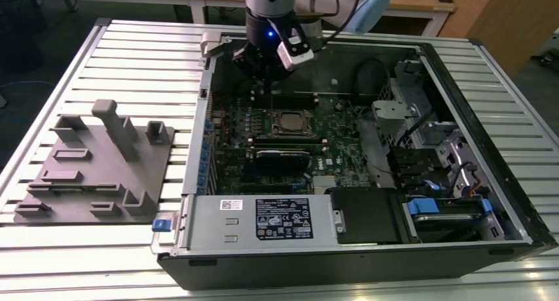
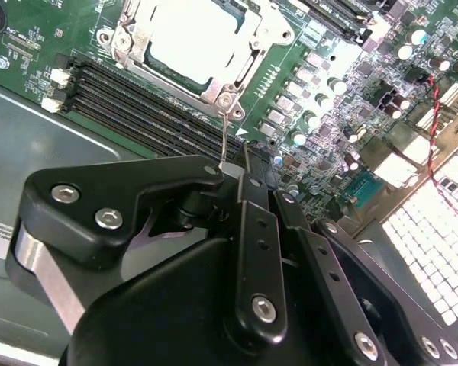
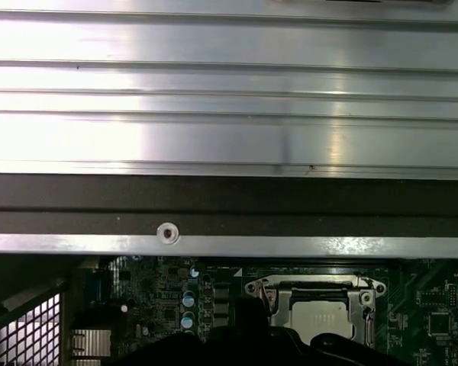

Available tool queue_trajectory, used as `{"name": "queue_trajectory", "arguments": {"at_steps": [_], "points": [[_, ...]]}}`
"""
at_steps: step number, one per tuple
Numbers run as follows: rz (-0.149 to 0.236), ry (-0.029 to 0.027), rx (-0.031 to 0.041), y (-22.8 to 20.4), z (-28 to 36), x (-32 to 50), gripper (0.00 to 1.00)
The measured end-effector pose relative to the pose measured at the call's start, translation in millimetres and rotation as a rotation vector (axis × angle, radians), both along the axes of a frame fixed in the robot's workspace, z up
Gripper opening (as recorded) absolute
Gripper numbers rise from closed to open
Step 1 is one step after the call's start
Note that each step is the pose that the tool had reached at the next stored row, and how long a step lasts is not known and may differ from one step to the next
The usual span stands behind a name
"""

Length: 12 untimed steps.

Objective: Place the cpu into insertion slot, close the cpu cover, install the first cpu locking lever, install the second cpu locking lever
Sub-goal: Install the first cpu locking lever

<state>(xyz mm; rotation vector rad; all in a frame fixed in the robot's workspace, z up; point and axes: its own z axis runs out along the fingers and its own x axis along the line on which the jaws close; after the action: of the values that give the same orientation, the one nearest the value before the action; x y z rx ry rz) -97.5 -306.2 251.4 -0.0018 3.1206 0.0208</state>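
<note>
Found the gripper [image 2: 233, 171] inside the open computer case [image 1: 515, 203], fingertips pressed together and, by the look of it, pinching the free end of a thin wire locking lever [image 2: 225, 133] running from the socket corner. Could not tell the first lever from the second. Saw the cpu [image 2: 187, 38] seated in the insertion slot, flat under the cpu cover [image 2: 126, 42], already folded down around it, on the green motherboard [image 1: 341, 137] beside the long black memory slots [image 2: 153, 107]. Judged the lever work best done with a firm pinch near the tip, a slow sweep along the hinge arc, and no sideways twist against the cover. Noted a ribbed aluminium table [image 1: 114, 59] beneath, a grey pegged fixture plate [image 1: 96, 183] at the exterior view's left, and wooden desks [image 1: 419, 1] behind.
</note>
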Motion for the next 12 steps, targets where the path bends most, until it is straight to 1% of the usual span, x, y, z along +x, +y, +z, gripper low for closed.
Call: {"name": "queue_trajectory", "arguments": {"at_steps": [7, 12], "points": [[0.0, 0.0, 0.0, 0.0, 0.5, 2.8, 0.11], [0.0, 0.0, 0.0, 0.0, 0.5, 7.2, 0.11]]}}
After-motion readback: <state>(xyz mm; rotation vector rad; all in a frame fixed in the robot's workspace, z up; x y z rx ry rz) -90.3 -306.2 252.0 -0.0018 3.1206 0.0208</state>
